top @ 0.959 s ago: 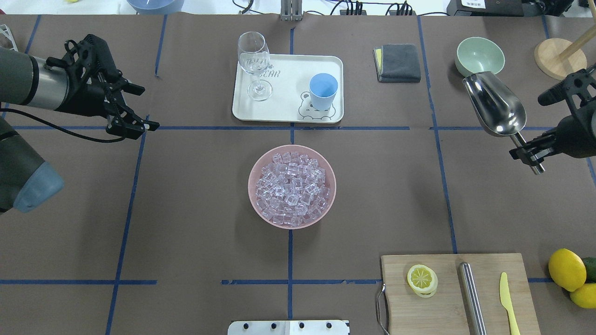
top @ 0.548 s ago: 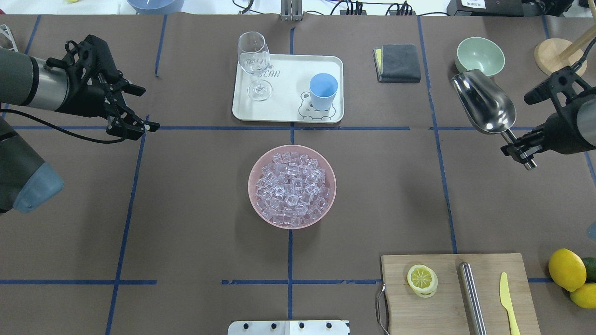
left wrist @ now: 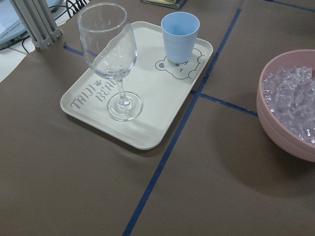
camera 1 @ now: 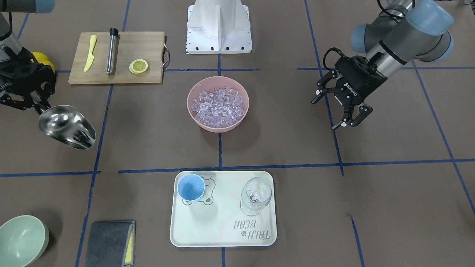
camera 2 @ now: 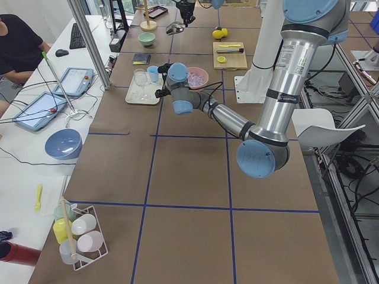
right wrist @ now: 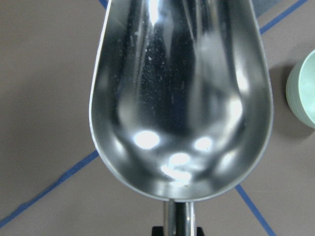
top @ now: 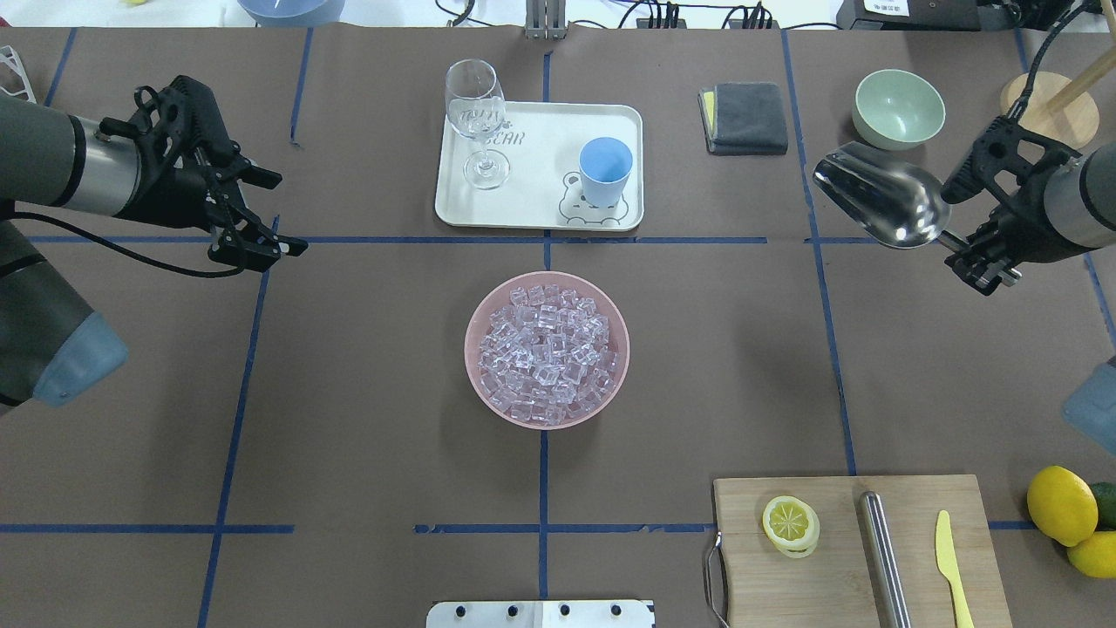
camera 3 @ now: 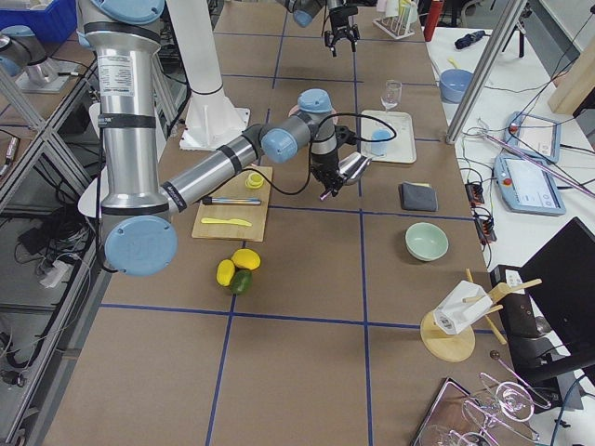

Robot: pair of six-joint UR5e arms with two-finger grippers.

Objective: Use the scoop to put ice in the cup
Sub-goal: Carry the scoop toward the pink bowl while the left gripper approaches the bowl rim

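The left arm (camera 1: 393, 40) and the right arm (camera 3: 125, 121) are smooth silver-grey tubes with black bands, joined by thick round joints that have pale blue caps. A thin black cable (camera 1: 328, 55) loops at the left wrist. The left gripper (camera 1: 324, 115) is matte black and skeletal, with white ROBOTIQ lettering. The right gripper (top: 981, 269) is the same black. The base (camera 1: 219, 26), at the middle of the desk's robot-side edge, is white with a row of dark screws.
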